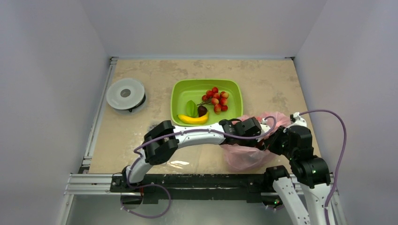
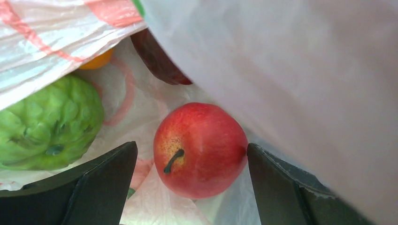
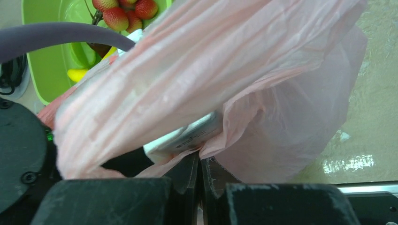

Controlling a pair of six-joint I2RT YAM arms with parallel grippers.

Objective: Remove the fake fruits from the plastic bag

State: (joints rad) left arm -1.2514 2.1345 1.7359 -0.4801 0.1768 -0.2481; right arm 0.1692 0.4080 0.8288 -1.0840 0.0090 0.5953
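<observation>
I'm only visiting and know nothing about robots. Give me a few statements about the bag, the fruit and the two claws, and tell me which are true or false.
1. The left gripper is inside the plastic bag, its jaws open with a red fruit between them. True.
2. The right gripper is open and holds nothing. False: it is shut on a fold of the plastic bag.
3. The green tray has nothing in it. False: a banana, red berries and other pieces lie in it.
4. A bumpy green fruit lies in the bag beside the red fruit. True.
</observation>
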